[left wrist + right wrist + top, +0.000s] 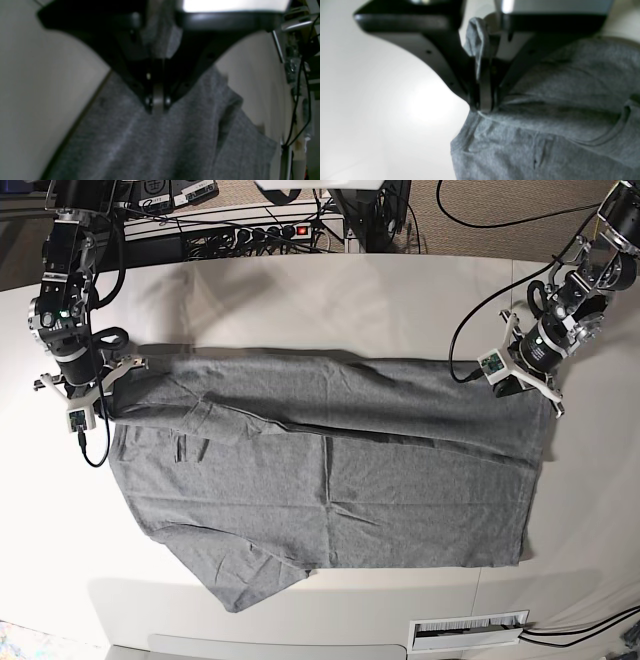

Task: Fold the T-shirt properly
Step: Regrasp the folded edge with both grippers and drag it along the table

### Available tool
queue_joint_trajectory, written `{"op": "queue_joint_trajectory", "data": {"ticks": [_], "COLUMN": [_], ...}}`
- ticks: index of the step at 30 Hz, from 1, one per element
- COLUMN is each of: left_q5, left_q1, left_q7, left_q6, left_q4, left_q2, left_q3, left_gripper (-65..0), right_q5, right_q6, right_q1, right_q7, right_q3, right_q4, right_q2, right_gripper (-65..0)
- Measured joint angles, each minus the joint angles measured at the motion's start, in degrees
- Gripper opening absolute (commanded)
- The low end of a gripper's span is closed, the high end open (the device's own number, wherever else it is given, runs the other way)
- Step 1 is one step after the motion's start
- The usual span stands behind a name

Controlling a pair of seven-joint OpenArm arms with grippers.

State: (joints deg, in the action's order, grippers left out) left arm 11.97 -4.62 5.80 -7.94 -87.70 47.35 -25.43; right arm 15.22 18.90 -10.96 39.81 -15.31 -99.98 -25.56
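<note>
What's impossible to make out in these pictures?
- Left gripper's fingertips: blurred in the left wrist view, though they pinch the shirt.
- Cloth beneath the right gripper: hidden by its fingers in the right wrist view.
- Shirt's lower part: cut off by the bottom edge in both wrist views.
- Printing on the white label: too small in the base view.

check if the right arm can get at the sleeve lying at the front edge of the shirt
Probably not right now: its hand is pinching the shirt's far layer, though nothing covers the sleeve

White table (70, 550), grey T-shirt (420, 500) lying spread directly on it, upper part folded over
</note>
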Motion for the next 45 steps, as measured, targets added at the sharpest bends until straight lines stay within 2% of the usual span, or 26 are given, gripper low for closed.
{"op": "queue_joint_trajectory", "data": {"ticks": [1, 3, 4, 5, 15, 18, 20, 25, 29, 32, 37, 44, 45], "left_q5": [1.09, 1.66, 1.68, 1.68, 1.7, 2.62, 3.23, 3.28, 3.28, 4.66, 6.03, 6.05, 6.03], "left_q1": [-0.26, -0.46, -0.46, -0.46, -0.42, -0.28, -0.46, -0.79, -0.74, -0.46, 0.59, 1.33, 1.36], "left_q7": [-0.15, -0.37, -0.37, -0.37, -0.31, 1.7, 3.89, 6.82, 8.37, 9.84, 12.22, 11.67, 10.91], "left_q6": [0.11, 0.39, 0.39, 0.39, 0.39, 0.37, 1.49, 1.46, 1.49, 1.46, 1.46, 1.49, 1.49], "left_q4": [-0.07, -0.11, -0.11, -0.11, -0.24, -1.25, -2.49, -6.25, -9.46, -11.28, -12.81, -12.81, -12.81], "left_q2": [0.0, 0.0, 0.0, 0.02, 0.0, -0.02, 0.0, 0.61, 0.59, 0.61, 0.61, 0.61, 0.61], "left_q3": [0.02, 0.02, 0.02, 0.02, 0.02, 0.0, -0.13, -0.39, -0.39, -0.39, -0.39, -0.39, -0.39], "left_gripper": [-65.0, -65.0, -65.0, -65.0, -65.0, -65.0, -65.0, -65.0, -65.0, -65.0, -65.0, -64.8, -62.7], "right_q5": [-0.44, -2.84, -4.46, -5.51, -6.27, -0.85, 1.36, 1.42, 1.38, 1.36, 1.18, -9.55, -10.6], "right_q6": [0.02, 0.02, 0.0, -0.17, -0.33, -0.39, -0.2, -0.2, -0.22, -0.26, -0.07, 0.15, 0.17], "right_q1": [-0.02, 0.07, 0.39, 0.79, 1.14, 1.14, 1.16, 0.94, 0.79, 0.81, 0.79, 1.29, 1.6], "right_q7": [0.0, -0.35, -0.37, -0.31, 1.53, 1.95, 2.97, 3.72, 4.35, 5.27, 6.67, 3.87, 3.34], "right_q3": [0.0, 0.0, -0.02, -0.02, -0.02, -0.02, -0.02, 0.0, 0.0, 0.85, 6.08, 14.75, 15.67], "right_q4": [0.0, 0.0, 0.0, 0.0, -5.2, -7.15, -7.19, -7.15, -7.15, -7.15, -7.13, -7.1, -7.1], "right_q2": [0.04, 0.04, 0.04, 0.02, 0.04, 0.04, 0.39, 2.93, 3.06, 3.04, 2.99, 2.99, 2.99], "right_gripper": [-61.1, -47.5, -43.7, -43.1, -43.1, -43.5, -46.6, -57.5, -65.0, -65.0, -65.0, -65.0, -65.0]}}
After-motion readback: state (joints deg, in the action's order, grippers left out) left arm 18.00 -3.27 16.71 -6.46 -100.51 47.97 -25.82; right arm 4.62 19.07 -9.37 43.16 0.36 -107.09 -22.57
